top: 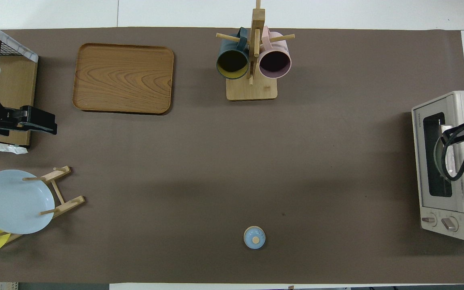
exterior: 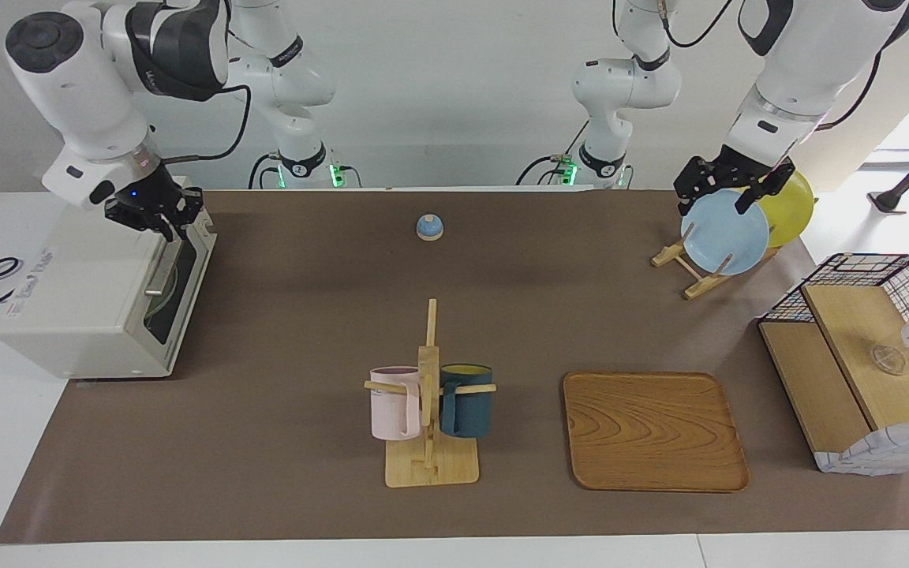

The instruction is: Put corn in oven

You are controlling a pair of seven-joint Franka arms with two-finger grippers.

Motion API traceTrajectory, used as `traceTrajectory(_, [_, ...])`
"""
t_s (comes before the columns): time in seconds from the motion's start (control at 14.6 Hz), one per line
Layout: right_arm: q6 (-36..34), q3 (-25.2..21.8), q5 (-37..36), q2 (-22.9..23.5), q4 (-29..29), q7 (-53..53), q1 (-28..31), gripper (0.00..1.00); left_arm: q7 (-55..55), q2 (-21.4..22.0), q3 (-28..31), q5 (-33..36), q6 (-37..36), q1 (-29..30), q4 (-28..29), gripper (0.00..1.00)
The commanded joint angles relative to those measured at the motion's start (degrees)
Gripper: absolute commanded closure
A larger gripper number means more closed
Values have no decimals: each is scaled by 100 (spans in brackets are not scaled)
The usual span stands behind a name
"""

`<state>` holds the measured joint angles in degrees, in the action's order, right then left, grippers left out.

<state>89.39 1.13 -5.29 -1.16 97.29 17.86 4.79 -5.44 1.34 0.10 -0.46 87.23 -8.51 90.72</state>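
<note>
The corn does not show in either view. The off-white oven [exterior: 84,308] stands at the right arm's end of the table with its dark glass door shut; it also shows in the overhead view [top: 457,201]. My right gripper [exterior: 174,229] hangs over the oven's top front edge, just above the door's bar handle [exterior: 159,272]. My left gripper [exterior: 715,203] is open and empty, high up and farther out than the blue plate [exterior: 724,237] in the rack at the left arm's end. It shows side-on in the overhead view [top: 50,125].
A yellow plate [exterior: 790,209] stands in the same rack. A wire-and-wood basket [exterior: 857,355] and a wooden tray [exterior: 654,431] lie farther from the robots. A mug tree [exterior: 429,394] holds a pink and a dark teal mug. A small blue bell [exterior: 429,227] sits near the robots.
</note>
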Motion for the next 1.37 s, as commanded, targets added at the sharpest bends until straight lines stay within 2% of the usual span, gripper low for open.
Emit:
traceTrajectory(0.0, [-202,10,221,54,-114,51,30,20,52,148,-18,-94,-31,78,157,0])
traceTrajectory(0.07, [-298,10,430,54,-149,42,39,0,52,148,-18,-94,-31,78,157,0])
traceTrajectory(0.21, [-370,-8,634,63,-193,-133,92,0,52,148,-18,-86,-31,69,157,0])
traceTrajectory(0.96, [-624,18,643,168,-746,-484,13,0,52,148,-18,-86,-31,78,157,0])
traceTrajectory(1.3, [-694,36,643,125,-694,-617,22,0,52,148,-18,-86,-31,78,157,0])
